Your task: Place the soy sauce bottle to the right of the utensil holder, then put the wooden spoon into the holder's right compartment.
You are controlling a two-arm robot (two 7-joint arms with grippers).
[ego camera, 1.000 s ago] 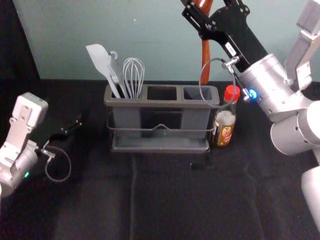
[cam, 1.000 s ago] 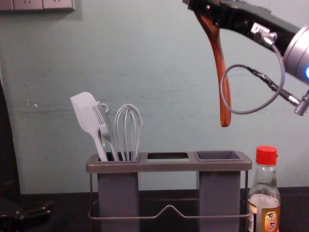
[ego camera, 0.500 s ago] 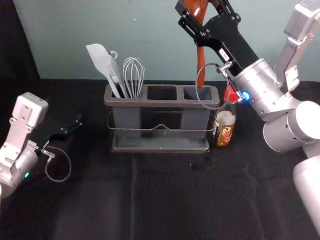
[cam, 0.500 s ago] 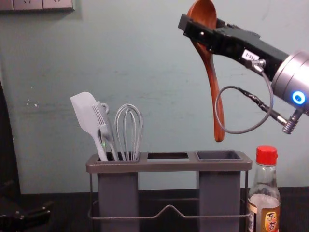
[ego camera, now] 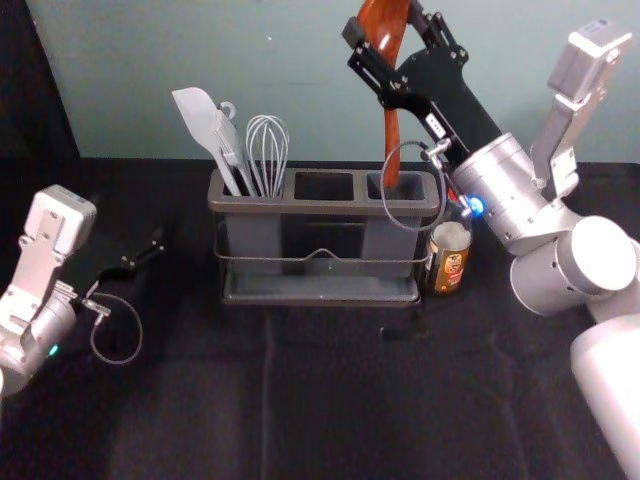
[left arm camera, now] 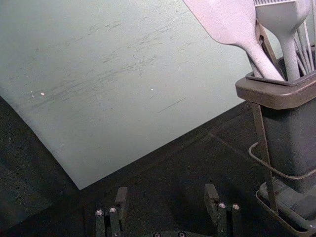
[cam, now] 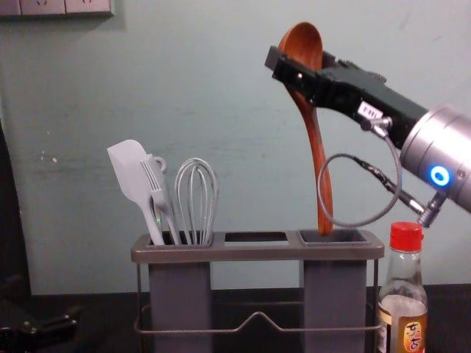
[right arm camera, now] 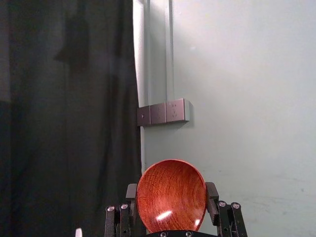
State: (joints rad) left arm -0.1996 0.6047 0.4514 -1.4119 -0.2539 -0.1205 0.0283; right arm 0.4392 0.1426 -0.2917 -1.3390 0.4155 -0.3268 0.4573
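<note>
Spoon [cam: 312, 129] is sinking upper right, right gripper [cam: 302, 60] clamping its bowl [cam: 303, 43] so the handle [cam: 322, 198] is leading, left gripper [cam: 73, 316] idling open lower left.

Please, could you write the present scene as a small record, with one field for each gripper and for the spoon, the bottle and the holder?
right gripper: above the holder, shut on the spoon's bowl end
left gripper: open, idle, to the left of the holder
spoon: bowl up, handle tip at the mouth of the right compartment
bottle: upright, right of the holder
holder: spatula and whisk in the left compartment
</note>
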